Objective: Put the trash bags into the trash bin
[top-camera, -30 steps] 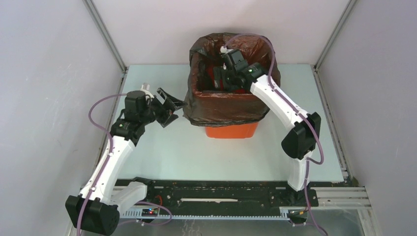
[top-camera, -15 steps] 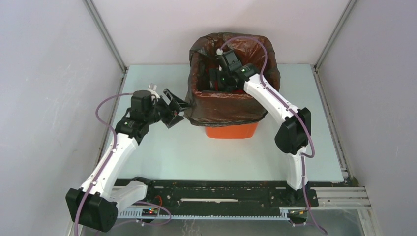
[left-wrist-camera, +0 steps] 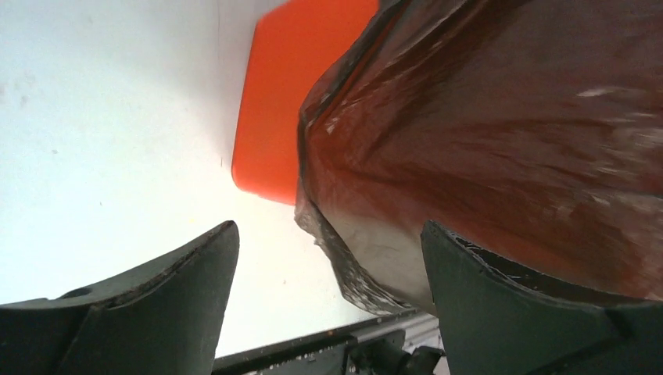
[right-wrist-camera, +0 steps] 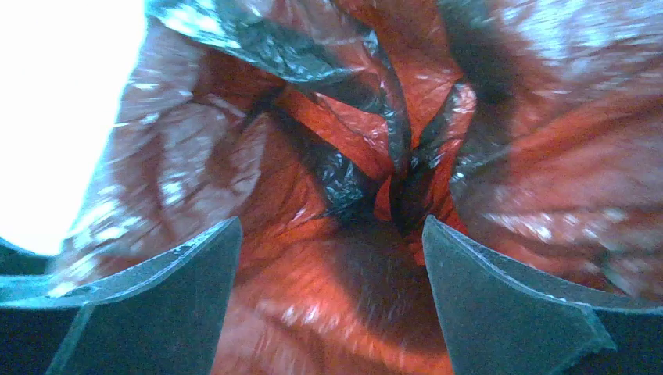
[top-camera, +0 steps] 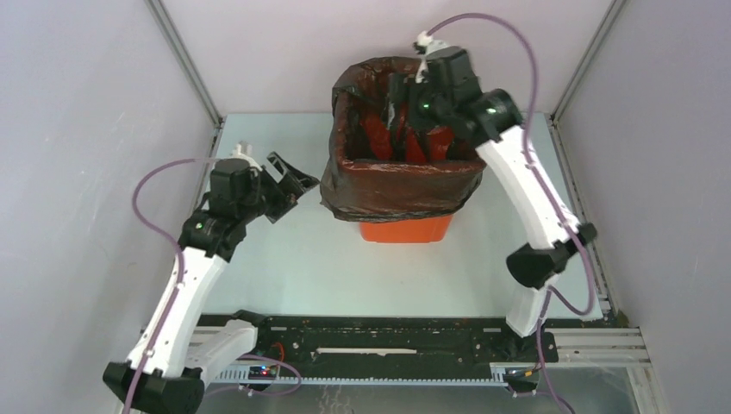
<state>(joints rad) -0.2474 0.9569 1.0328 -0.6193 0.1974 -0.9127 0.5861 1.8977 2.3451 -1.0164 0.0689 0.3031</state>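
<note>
Inside trash bin (right wrist only): trash bags creased; left end effector, right end effector apart.

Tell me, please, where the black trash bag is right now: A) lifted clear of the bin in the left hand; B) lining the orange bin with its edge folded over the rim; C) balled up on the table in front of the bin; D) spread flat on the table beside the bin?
B: the trash bag wraps over the rim and hangs down the outer walls of the trash bin, leaving only the orange base bare.
</note>
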